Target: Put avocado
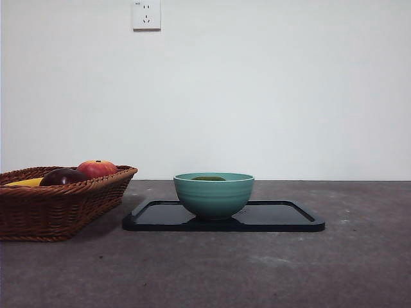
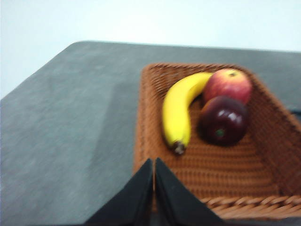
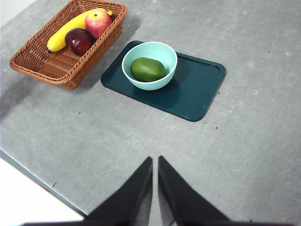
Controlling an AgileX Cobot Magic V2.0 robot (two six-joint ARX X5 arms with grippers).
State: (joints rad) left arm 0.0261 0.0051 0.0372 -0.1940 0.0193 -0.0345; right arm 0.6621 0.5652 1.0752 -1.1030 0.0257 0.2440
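The olive-green avocado (image 3: 148, 69) lies inside the teal bowl (image 3: 149, 49), which stands on the dark tray (image 3: 197, 89). In the front view only the avocado's top (image 1: 209, 178) shows above the bowl's rim (image 1: 214, 196). My left gripper (image 2: 154, 162) is shut and empty, above the near end of the wicker basket (image 2: 263, 141). My right gripper (image 3: 155, 161) is shut and empty, high over bare table, well short of the tray. Neither arm shows in the front view.
The wicker basket (image 1: 58, 205) stands left of the tray (image 1: 282, 221) and holds a banana (image 2: 178, 108), a red apple (image 2: 228, 84) and a dark maroon fruit (image 2: 223, 120). The table's edge (image 3: 42, 181) shows near the right gripper.
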